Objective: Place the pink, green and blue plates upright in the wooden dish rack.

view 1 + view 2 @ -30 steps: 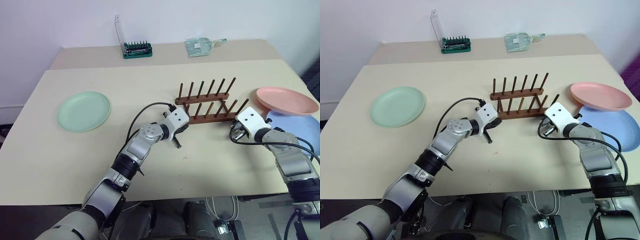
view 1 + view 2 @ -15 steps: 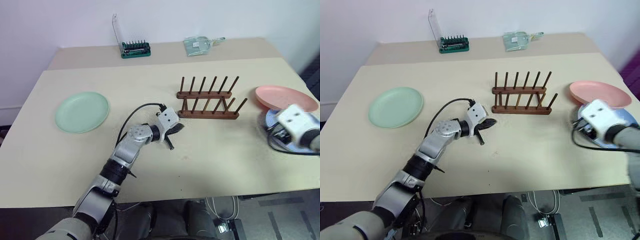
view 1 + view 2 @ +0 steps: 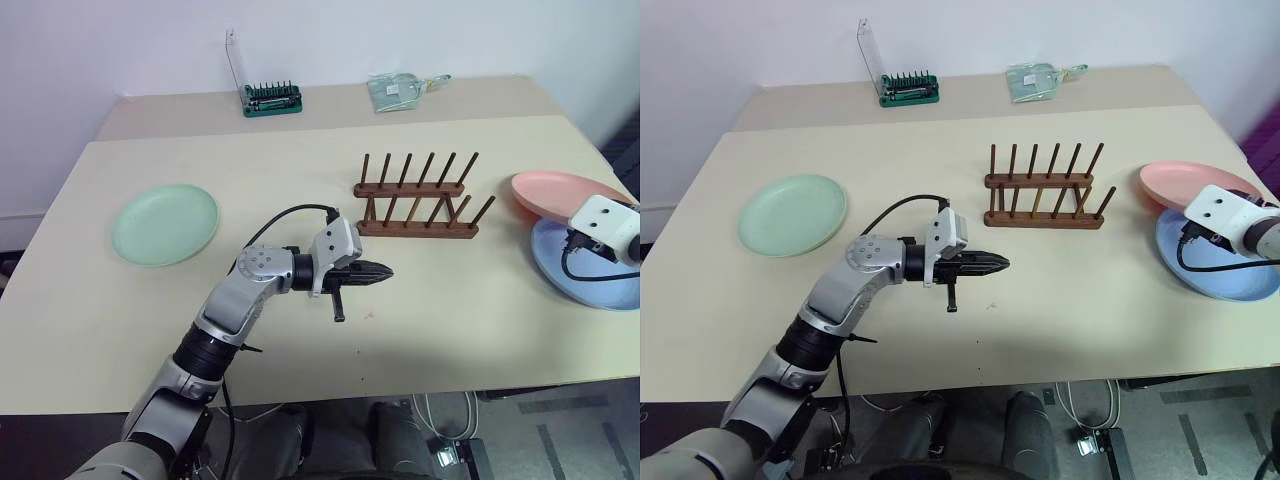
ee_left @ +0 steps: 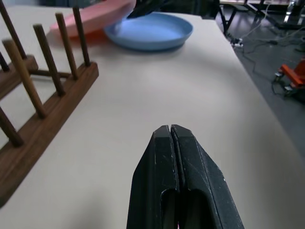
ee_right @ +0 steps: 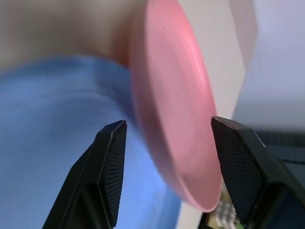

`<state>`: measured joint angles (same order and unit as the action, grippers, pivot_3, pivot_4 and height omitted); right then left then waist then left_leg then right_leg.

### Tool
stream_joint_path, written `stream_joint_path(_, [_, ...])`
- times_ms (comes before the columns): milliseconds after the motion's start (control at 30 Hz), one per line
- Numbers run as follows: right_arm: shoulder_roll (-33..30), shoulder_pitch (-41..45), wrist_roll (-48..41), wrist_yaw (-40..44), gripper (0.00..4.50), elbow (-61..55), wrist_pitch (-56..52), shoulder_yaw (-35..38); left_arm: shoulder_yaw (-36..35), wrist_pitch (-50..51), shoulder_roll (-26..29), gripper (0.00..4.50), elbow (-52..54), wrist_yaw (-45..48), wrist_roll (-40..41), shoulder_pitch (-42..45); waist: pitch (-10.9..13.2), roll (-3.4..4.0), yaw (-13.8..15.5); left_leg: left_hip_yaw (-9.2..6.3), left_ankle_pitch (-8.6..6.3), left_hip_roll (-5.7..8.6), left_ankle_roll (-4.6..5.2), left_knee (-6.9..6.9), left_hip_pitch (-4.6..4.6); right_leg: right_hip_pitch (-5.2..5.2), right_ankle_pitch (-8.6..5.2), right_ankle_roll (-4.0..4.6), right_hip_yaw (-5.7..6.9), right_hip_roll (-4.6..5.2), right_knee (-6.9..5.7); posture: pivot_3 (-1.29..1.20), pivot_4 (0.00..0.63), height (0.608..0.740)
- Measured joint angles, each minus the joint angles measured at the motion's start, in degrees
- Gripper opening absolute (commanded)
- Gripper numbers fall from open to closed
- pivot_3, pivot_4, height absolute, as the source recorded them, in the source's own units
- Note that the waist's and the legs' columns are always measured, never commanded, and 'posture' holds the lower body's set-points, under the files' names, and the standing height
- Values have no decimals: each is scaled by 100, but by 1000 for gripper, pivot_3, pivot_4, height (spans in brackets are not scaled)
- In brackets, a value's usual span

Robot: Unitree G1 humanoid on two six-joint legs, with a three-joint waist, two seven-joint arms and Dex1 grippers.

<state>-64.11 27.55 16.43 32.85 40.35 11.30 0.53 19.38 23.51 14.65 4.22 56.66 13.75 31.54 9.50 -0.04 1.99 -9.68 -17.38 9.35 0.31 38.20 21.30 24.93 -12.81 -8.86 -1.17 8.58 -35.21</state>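
On the beige bench (image 3: 470, 330), an empty wooden dish rack (image 3: 415, 208) stands centre. Green plate (image 3: 165, 222) lies flat at nine o'clock; pink plate (image 3: 560, 190) overlaps blue plate (image 3: 590, 280) at three o'clock (none racked). Right pincer (image 5: 164, 167) spread around the pink rim; left pincer (image 4: 177, 143) pressed together, empty.

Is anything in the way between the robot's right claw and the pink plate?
Nothing visible. The right gripper is open, with the pink plate rim in the gap between its fingers. The pink plate rests partly on the blue plate.
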Motion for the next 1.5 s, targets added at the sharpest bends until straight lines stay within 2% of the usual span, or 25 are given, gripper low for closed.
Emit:
stream_joint_path(133, [14, 314, 413, -284, 33, 828, 637, -470, -7, 89, 64, 0, 153, -105, 48, -66, 0, 1, 3, -1, 0, 0, 0, -1, 1, 3, 0, 0, -3, -1, 0, 0, 150, 740])
stream_joint_path(300, [33, 445, 572, -613, 33, 1206, 1018, -600, -17, 135, 232, 0, 264, -214, 54, -205, 0, 6, -10, 6, 0, 0, 0, -4, 2, 9, 0, 0, -12, -2, -2, 0, 150, 740])
stream_joint_path(433, [9, 422, 483, -820, 33, 678, 1094, -431, -61, 141, 317, 0, 309, -299, 60, -212, 0, 11, -54, 9, 0, 0, 0, -5, 5, 18, 0, 0, -18, -3, -5, 0, 150, 740])
stream_joint_path(533, [291, 352, -854, -412, 33, -891, 164, 451, -130, 193, 384, 0, 311, -371, 74, -223, 2, 14, -138, 9, 0, -8, -1, -8, 10, 22, 0, 0, -19, -9, -3, 0, 150, 740])
stream_joint_path(600, [826, 376, -2781, -62, 33, -2554, -1644, 1363, -212, 228, 377, 0, 311, -420, 134, -218, 3, 12, -142, 6, 0, -15, -1, -8, 11, 21, 1, 1, -18, -15, -3, 0, 150, 740])
stream_joint_path(667, [967, 373, -4439, 199, 33, -3801, -3126, 1888, -299, 247, 414, 0, 308, -431, 199, -213, 4, 9, -104, -2, -1, -15, 0, -6, 14, 18, 1, 2, -12, -13, -1, 0, 150, 740])
stream_joint_path(767, [1131, 445, -6459, 323, 33, -4627, -4736, 2489, -437, 249, 509, 0, 274, -408, 246, -202, 5, 4, 8, -6, -5, -9, 8, 6, 12, 2, 9, 11, -6, -8, 13, 0, 150, 740])
stream_joint_path(867, [1113, 387, -7094, 565, 33, -4808, -5378, 2595, -491, 247, 564, 0, 235, -367, 274, -194, 5, 4, 59, -5, -7, -6, 12, 12, 12, -3, 12, 10, -2, -5, 14, 0, 150, 740])
stream_joint_path(1000, [1063, 389, -7191, 854, 33, -4452, -5783, 2494, -491, 246, 549, 0, 155, -327, 286, -117, 4, 5, 23, 1, -7, -7, 12, 11, 11, 3, 13, 7, -3, -5, 10, 0, 150, 740])
stream_joint_path(1167, [885, 413, -6725, 1381, 33, -3953, -5712, 2100, -491, 247, 550, 0, 164, -337, 307, -111, 4, 6, 4, 13, -7, -10, 11, 6, 13, 16, 13, 6, -4, -5, 4, 0, 150, 740])
stream_joint_path(1467, [906, 980, -5955, 2123, 33, -2587, -5576, 1514, -493, 337, 600, 0, 359, -423, 324, -223, 4, 6, 15, 17, -7, -10, 11, 7, 14, 17, 14, 6, -6, -4, 4, 0, 150, 740])
stream_joint_path(1500, [927, 1092, -5841, 2165, 367, -2398, -5535, 1421, -493, 346, 602, 0, 377, -431, 324, -233, 4, 6, 14, 17, -7, -10, 11, 7, 14, 18, 13, 6, -6, -4, 4, 0, 150, 740])
